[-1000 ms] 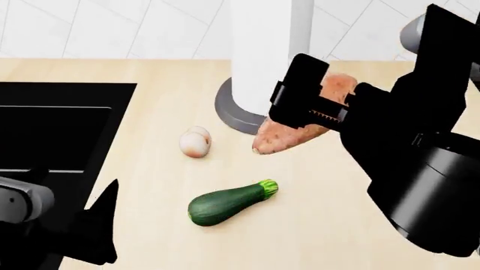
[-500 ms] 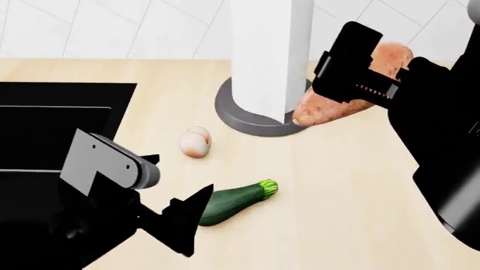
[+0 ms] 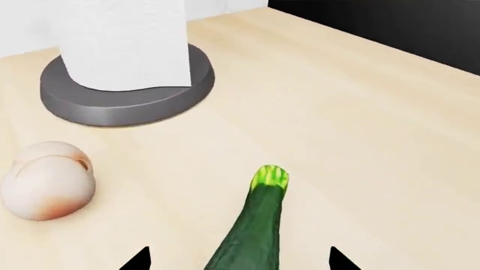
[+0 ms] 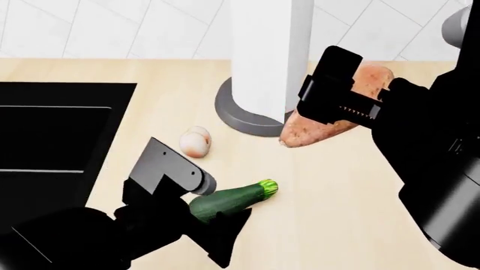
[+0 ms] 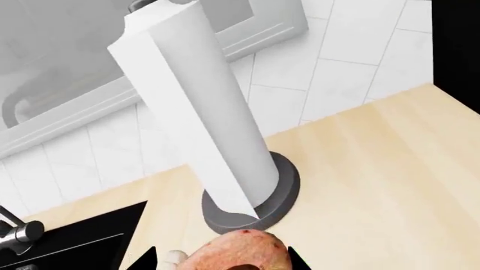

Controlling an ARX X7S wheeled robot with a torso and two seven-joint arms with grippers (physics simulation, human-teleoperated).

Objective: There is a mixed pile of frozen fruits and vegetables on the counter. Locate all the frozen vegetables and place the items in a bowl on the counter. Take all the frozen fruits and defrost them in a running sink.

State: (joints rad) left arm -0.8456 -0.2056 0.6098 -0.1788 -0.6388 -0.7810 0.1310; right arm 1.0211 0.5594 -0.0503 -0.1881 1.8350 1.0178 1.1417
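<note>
My right gripper (image 4: pixel 341 109) is clamped on the sweet potato (image 4: pixel 318 126), up in the air at about 2 o'clock in my head view. The sweet potato is long, reddish-orange and speckled, and its low end points toward the grey base of the paper-towel roll (image 4: pixel 266 56).

My left gripper (image 4: pixel 206 225) is down low at about 7 o'clock, with its two dark fingers apart. The zucchini (image 4: pixel 229 201) lies between them on the light beige counter (image 4: pixel 338 197). It is dark green and shiny, with a light green stem end pointing away from my gripper. I cannot tell if my fingers touch it.

The small peach (image 4: pixel 195 141) sits on the counter between the zucchini and the roll. It is round, pale pink-cream, with a crease. The black sink (image 4: pixel 53 129) is at 9 o'clock.
</note>
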